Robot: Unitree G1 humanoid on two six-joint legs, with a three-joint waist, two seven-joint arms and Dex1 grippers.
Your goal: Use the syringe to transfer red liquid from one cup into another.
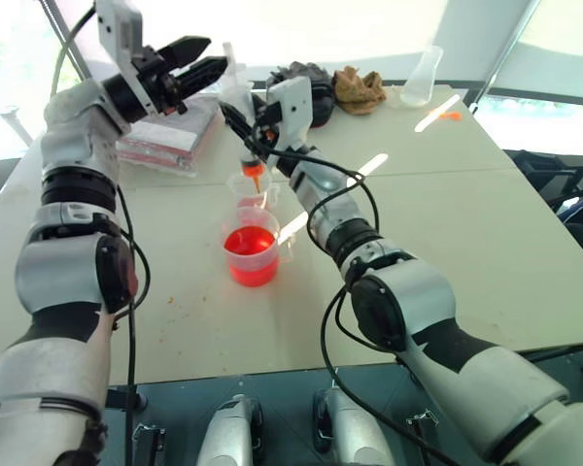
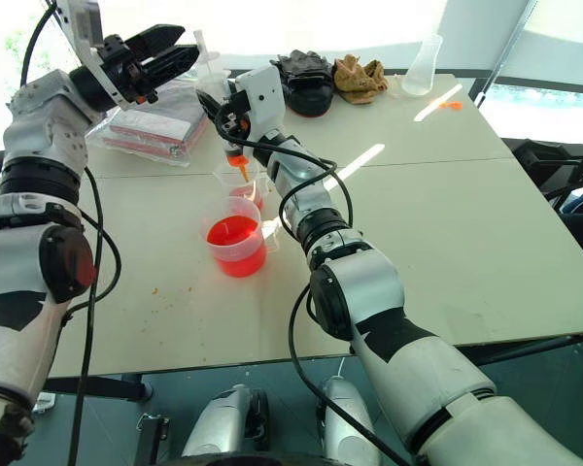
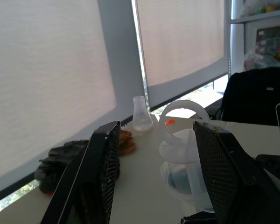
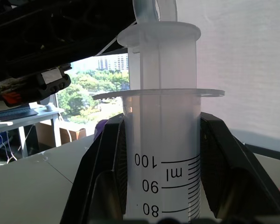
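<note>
Arms: glossy silver-grey shells, segmented, with black ring joints at elbow and forearm. Black cables loop outside each arm from shoulder to wrist. Wrists: white box-shaped camera housings. Left gripper (image 1: 206,58) and right gripper (image 4: 161,154): two black fingers (image 3: 100,172) each, inner faces finely ribbed.

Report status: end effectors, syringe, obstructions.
Right end effector shut on syringe, orange tip over small cup. Left end effector open beside plunger ring. Large cup holds red liquid. Nothing blocking.

Syringe (image 4: 161,154) barrel cut off below.
</note>
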